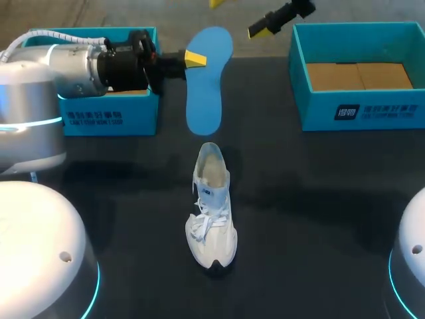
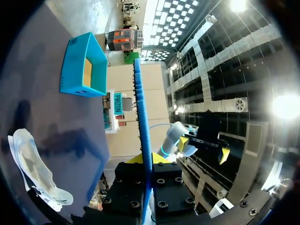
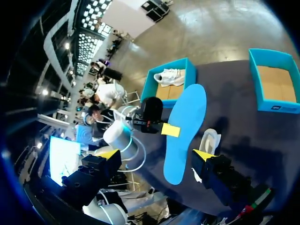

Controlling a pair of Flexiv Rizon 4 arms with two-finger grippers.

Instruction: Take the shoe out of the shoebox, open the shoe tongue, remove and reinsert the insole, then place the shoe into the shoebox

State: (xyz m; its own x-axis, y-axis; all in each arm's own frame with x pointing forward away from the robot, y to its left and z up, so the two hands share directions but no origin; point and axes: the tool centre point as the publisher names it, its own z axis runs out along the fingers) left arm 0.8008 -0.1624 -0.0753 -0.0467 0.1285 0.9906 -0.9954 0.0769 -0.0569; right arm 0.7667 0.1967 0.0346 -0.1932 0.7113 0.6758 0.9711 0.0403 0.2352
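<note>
My left gripper (image 1: 194, 59) is shut on a blue insole (image 1: 208, 80) and holds it in the air, flat towards the head view, over the far middle of the table. In the left wrist view the insole (image 2: 142, 112) shows edge-on, running out from between the left gripper (image 2: 147, 160) fingers. A white shoe (image 1: 211, 209) stands upright on the dark table, its opening facing the insole. My right gripper (image 1: 236, 17) hangs open just beyond the insole, nothing between its fingers. From the right gripper (image 3: 155, 154), the insole (image 3: 187, 124) lies ahead, with the shoe (image 3: 209, 139) below it.
A blue shoebox (image 1: 358, 109) stands open at the back right, showing only a cardboard floor. A second blue shoebox (image 1: 109, 116) at the back left lies partly behind my left arm; in it lies another white shoe (image 3: 171, 76).
</note>
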